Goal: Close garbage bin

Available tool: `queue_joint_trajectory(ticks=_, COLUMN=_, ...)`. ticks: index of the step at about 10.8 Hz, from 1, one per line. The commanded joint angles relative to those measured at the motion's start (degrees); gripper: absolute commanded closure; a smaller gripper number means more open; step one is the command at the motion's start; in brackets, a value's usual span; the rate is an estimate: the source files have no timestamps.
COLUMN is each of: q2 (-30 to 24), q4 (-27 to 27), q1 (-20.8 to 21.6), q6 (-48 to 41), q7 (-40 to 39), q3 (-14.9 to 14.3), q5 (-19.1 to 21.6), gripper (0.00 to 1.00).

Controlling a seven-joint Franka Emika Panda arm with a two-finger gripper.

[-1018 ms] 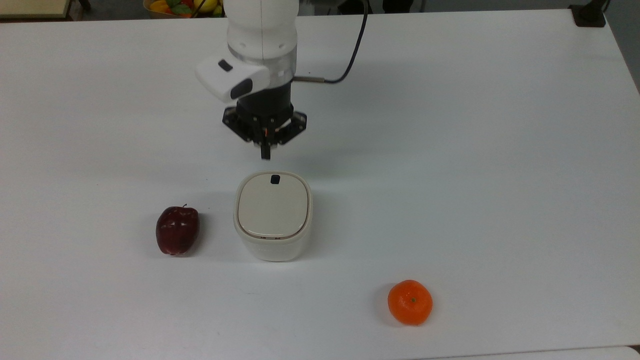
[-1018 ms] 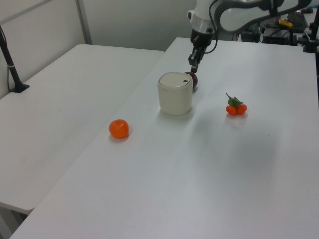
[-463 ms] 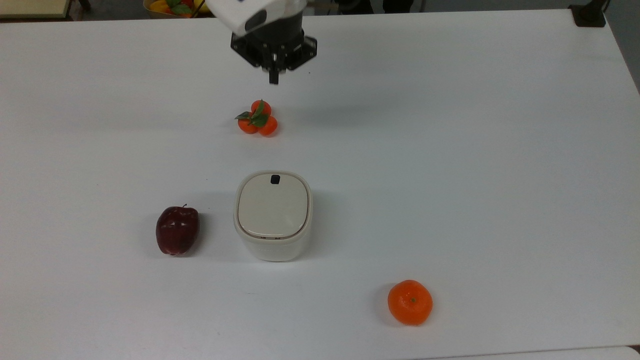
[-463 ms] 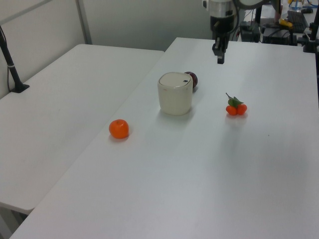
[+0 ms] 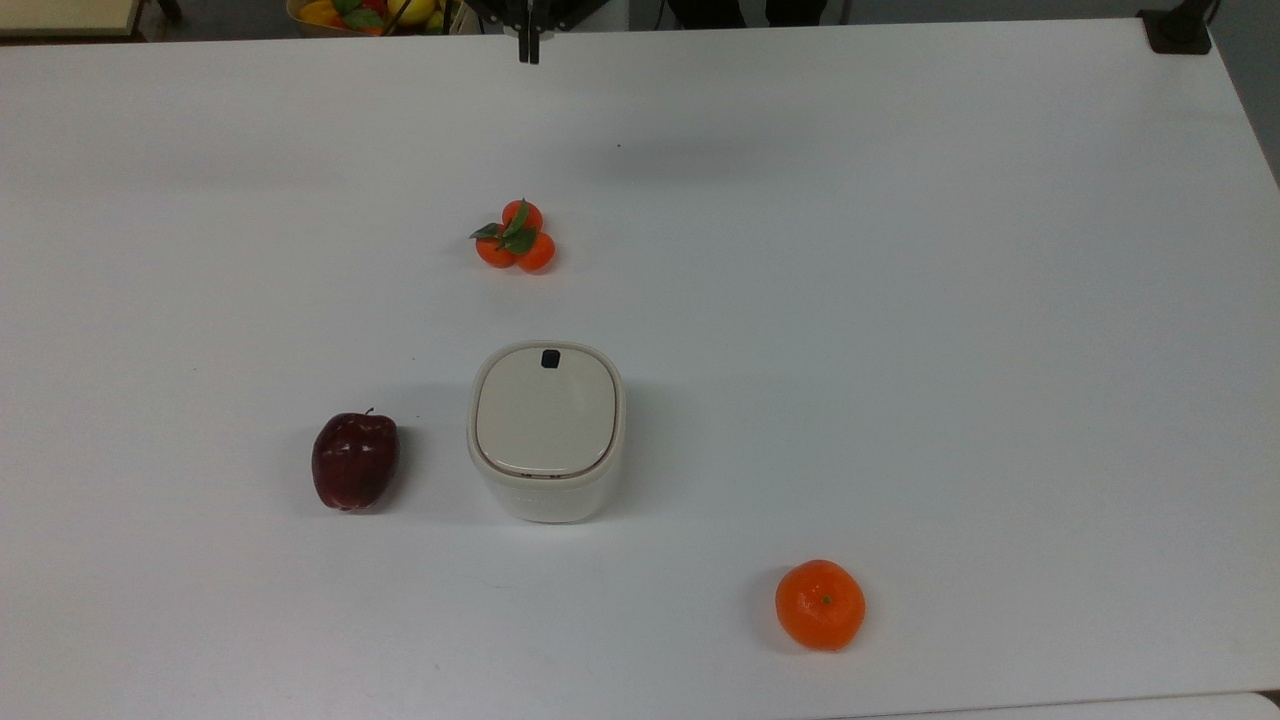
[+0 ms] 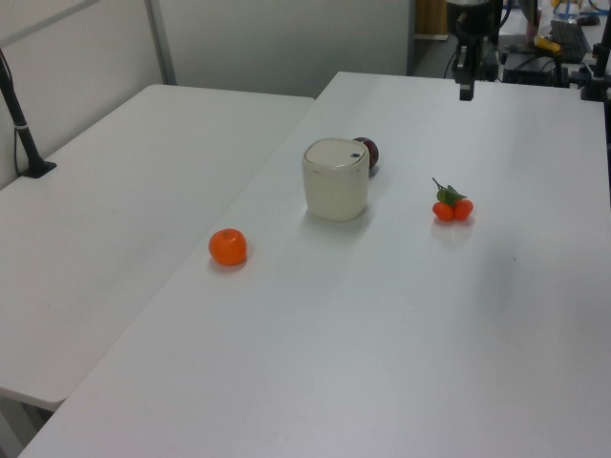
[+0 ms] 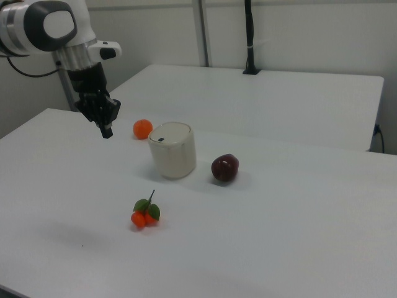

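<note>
End effector [image 7: 107, 131] raised (fingers together), pointing down

Cream-white rounded plastic garbage bin [image 5: 546, 435] with beige lid, black tab; dark red glossy apple [image 5: 354, 461]; bright orange round mandarin [image 5: 820, 604]; plain white table [image 5: 900, 300].

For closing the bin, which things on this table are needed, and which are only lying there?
Needed: garbage bin, lid already down; gripper, raised away from it.

Only lying there: apple, orange, small orange cluster with leaves.
</note>
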Motion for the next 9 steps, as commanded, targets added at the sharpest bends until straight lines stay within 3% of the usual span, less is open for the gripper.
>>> queue_joint_trajectory(ticks=1, q2=-1.91, q4=-1.71, q1=-1.19, q6=0.24, q7=-0.66, q3=-0.68, q5=-0.06, gripper=0.48)
queue_joint_trajectory(ticks=2, q2=-1.83, q4=-1.10, q1=-1.46, q6=0.24, q7=-1.27, q3=-0.76, q5=-0.49, gripper=0.10)
queue_joint_trajectory(ticks=3, q2=-1.74, q4=-0.74, q1=-2.07, q6=0.33, q7=-1.28, q3=-0.76, q5=-0.41, gripper=0.00)
queue_joint_trajectory(ticks=9, q2=-1.39, q4=0.49, q1=-2.87, q6=2.00, q7=-0.84, q3=-0.76, q5=0.12, gripper=0.00)
